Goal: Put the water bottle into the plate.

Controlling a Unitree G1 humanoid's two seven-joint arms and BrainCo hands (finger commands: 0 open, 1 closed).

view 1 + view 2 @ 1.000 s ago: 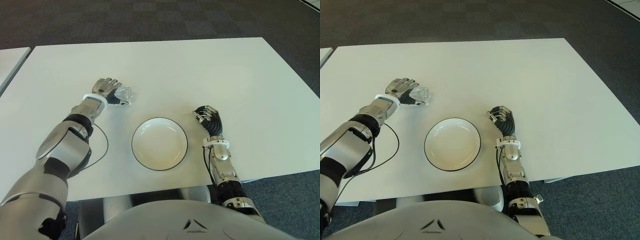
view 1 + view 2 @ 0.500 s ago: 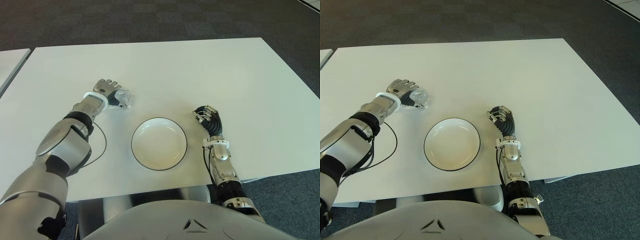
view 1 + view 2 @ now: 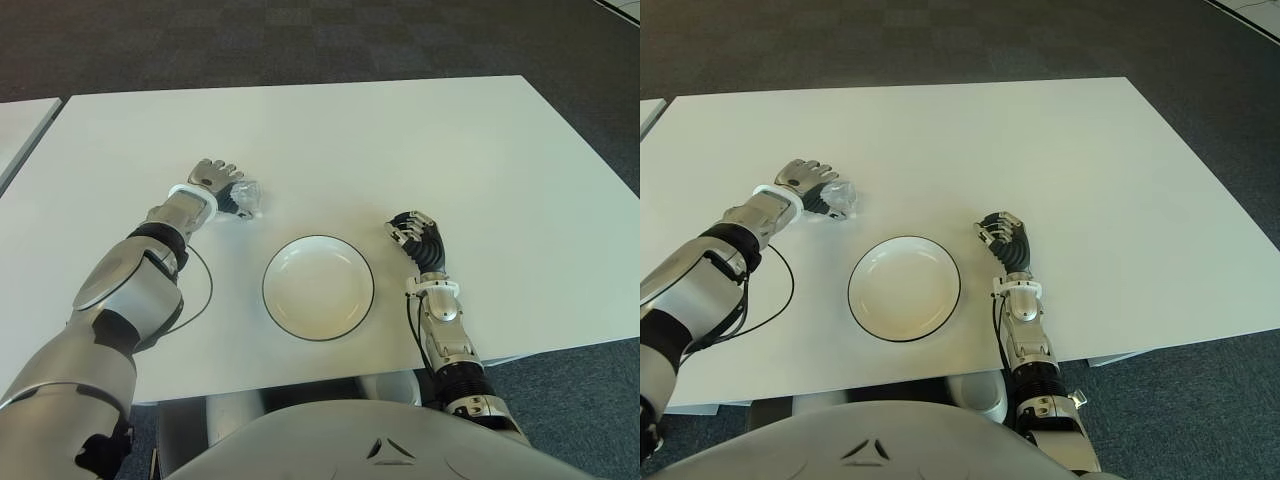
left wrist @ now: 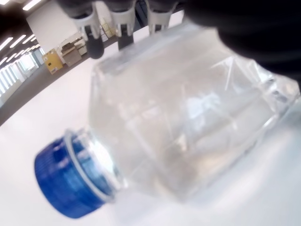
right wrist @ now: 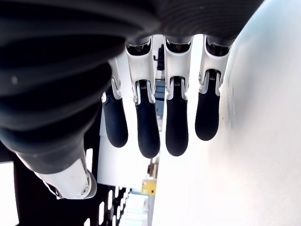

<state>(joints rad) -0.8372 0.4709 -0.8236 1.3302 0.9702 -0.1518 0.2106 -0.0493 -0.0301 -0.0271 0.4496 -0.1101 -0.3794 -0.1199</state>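
Observation:
A small clear water bottle with a blue cap lies on its side on the white table, left of and behind the plate. My left hand is over it, fingers open, so only its right end shows in the eye views. The white plate with a dark rim sits near the table's front edge, with nothing in it. My right hand shows just right of the plate, its fingers curled and holding nothing.
A cable loops by my left forearm near the plate's left side. A second table's corner shows at the far left. Dark carpet lies beyond the table's edges.
My left hand has shifted slightly over the bottle. The right hand and the plate have not moved.

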